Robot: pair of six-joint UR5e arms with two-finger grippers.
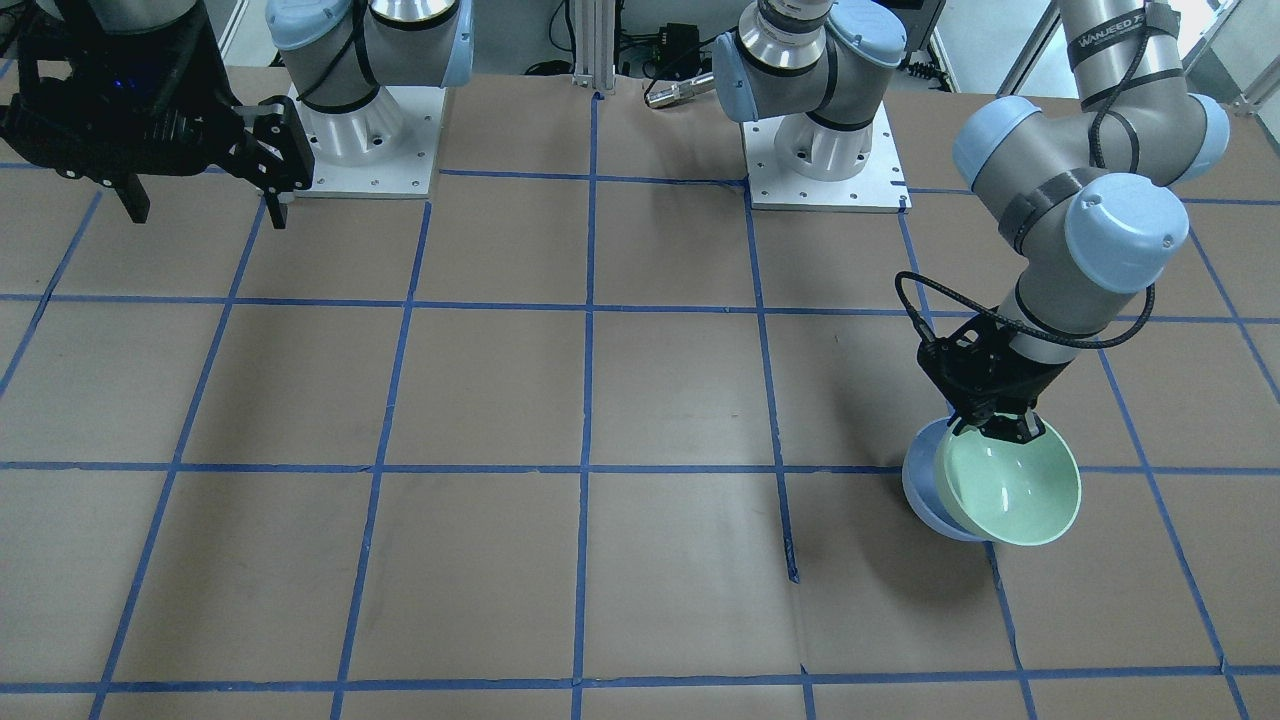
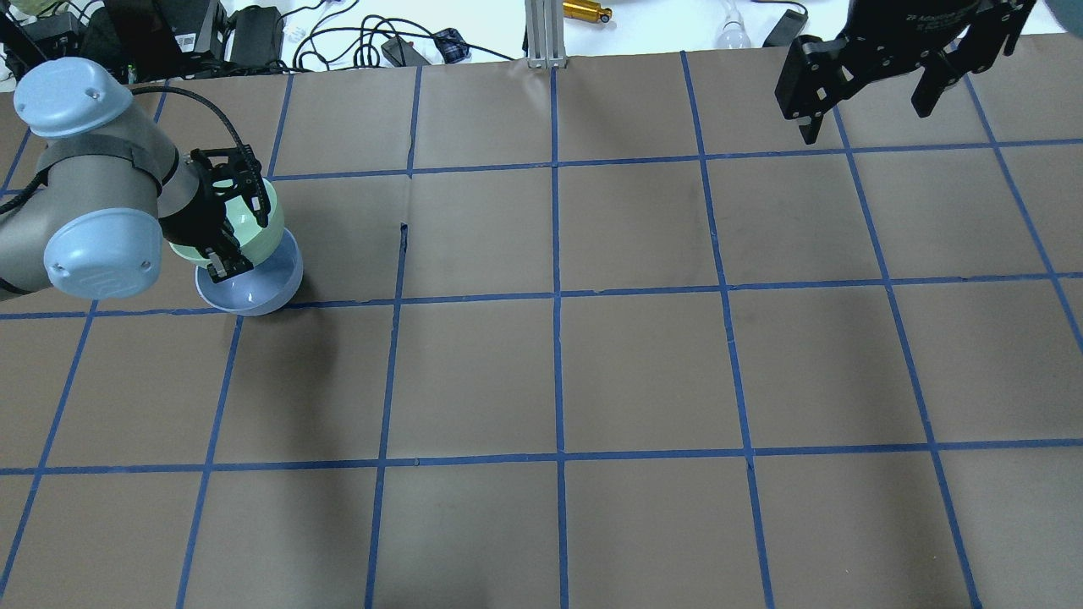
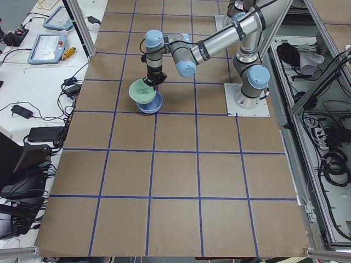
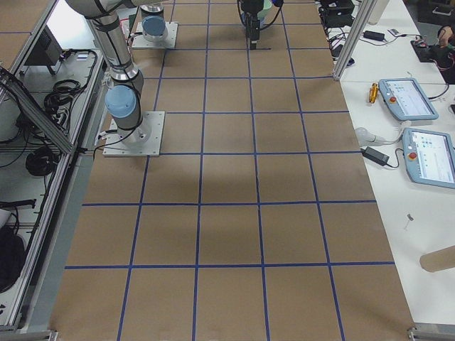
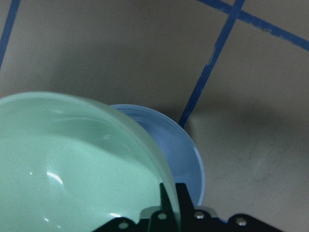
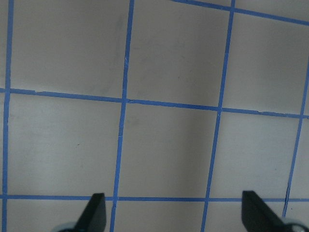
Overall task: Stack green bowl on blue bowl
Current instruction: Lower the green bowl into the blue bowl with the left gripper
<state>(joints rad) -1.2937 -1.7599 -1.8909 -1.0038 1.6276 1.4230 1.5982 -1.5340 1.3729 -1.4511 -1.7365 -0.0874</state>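
Observation:
My left gripper [image 1: 995, 425] is shut on the rim of the green bowl [image 1: 1015, 485] and holds it tilted just above the blue bowl [image 1: 925, 495], which sits on the table under it. The overhead view shows the left gripper [image 2: 227, 228], the green bowl [image 2: 258, 224] and the blue bowl [image 2: 254, 288] at the table's left. The left wrist view shows the green bowl [image 5: 72, 164] overlapping the blue bowl [image 5: 178, 154]. Whether the bowls touch I cannot tell. My right gripper [image 2: 867, 97] is open and empty, high over the far right; its fingers [image 6: 94, 212] stand wide apart.
The brown table [image 2: 558, 372] carries a grid of blue tape lines. The arm bases [image 1: 825, 160] stand at the robot's edge. Cables and a power brick [image 2: 254, 30] lie beyond the far edge. Tablets [image 4: 409, 99] lie on a side bench.

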